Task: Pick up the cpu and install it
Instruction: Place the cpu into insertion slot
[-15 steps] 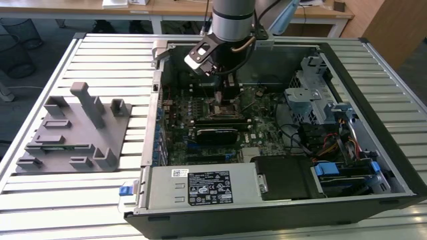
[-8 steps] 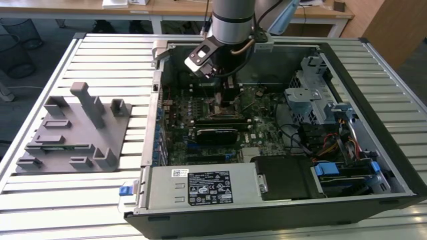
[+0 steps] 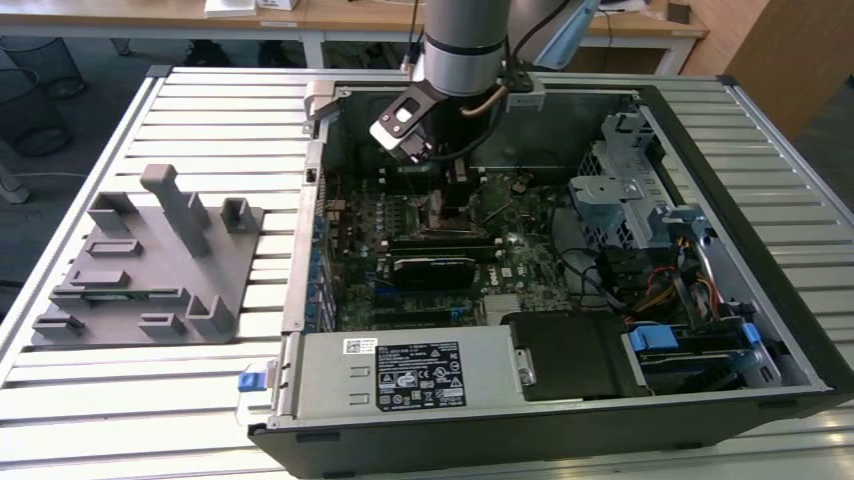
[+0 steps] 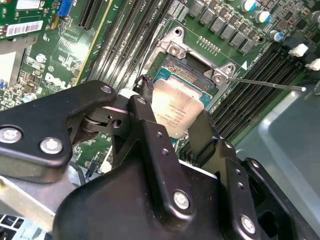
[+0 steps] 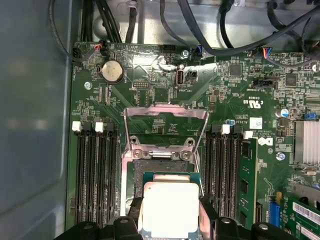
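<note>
Exterior view: gripper (image 3: 451, 195) low inside open computer case (image 3: 534, 440), over motherboard (image 3: 534, 260).
Second wrist view: fingers (image 4: 146, 112) clamped on opposite edges of cpu (image 4: 176, 107), at open socket (image 4: 192, 67).
First wrist view: load plate (image 5: 165, 117) raised; chip likely light, stiff, fragile underneath, best held by edges only.

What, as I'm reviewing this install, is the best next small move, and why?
Probably nudge the end effector slightly further over the socket before lowering. It grips the cpu by two opposite edges, the load plate stands open, and in the first wrist view a strip of socket contacts shows beyond the cpu's edge, so it seems not yet centred.
</note>
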